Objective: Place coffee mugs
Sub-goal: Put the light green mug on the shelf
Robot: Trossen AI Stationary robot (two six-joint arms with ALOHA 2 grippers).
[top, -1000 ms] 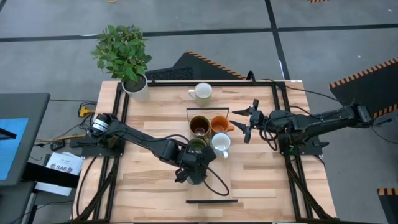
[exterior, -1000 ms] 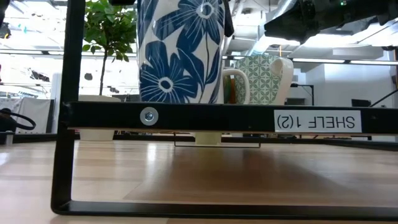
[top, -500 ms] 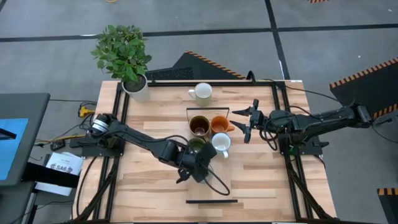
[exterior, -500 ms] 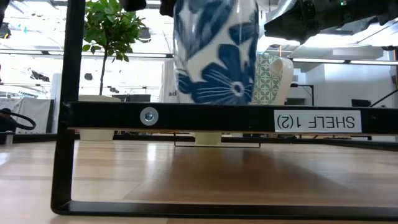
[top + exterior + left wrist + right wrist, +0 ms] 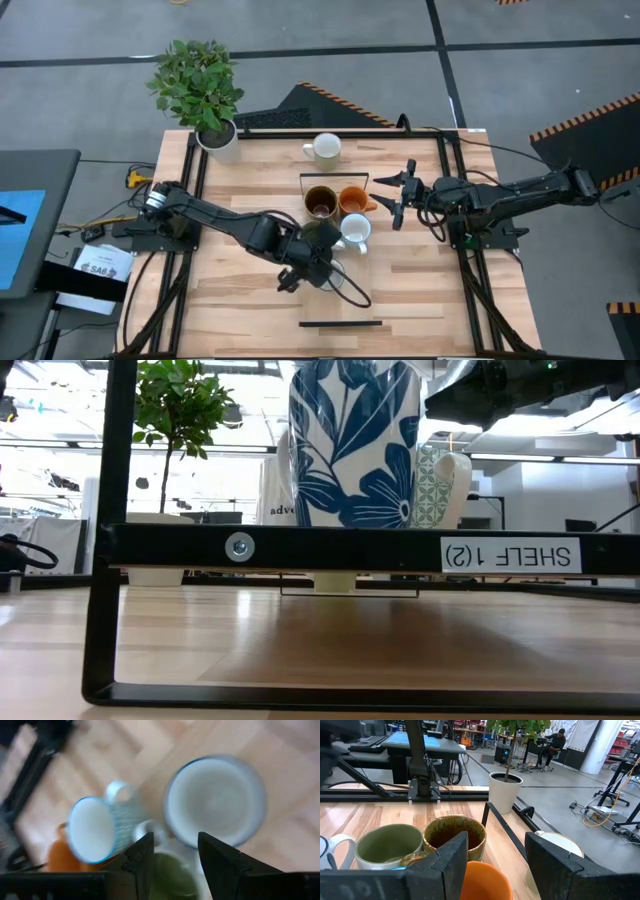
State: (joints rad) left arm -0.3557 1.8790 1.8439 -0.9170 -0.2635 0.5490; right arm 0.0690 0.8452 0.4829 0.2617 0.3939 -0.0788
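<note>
Brown mug [image 5: 320, 202], orange mug [image 5: 353, 201], two pale mugs [image 5: 355, 231] clustered; olive mug [image 5: 388, 845] apparently alongside.

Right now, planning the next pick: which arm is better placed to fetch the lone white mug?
Right. The right gripper is open, empty and nearer the white mug. The left gripper is farther off, over the floral mug.

Left arm extends from table's left edge diagonally toward table centre, elbow low over tabletop. Left gripper [image 5: 312, 268] points downward, fingers [image 5: 140, 857] parted, gap visible between them. Right arm reaches in from right edge, roughly level. Right gripper [image 5: 398, 193] hovers, fingers [image 5: 451, 851] spread wide, nothing between them.
</note>
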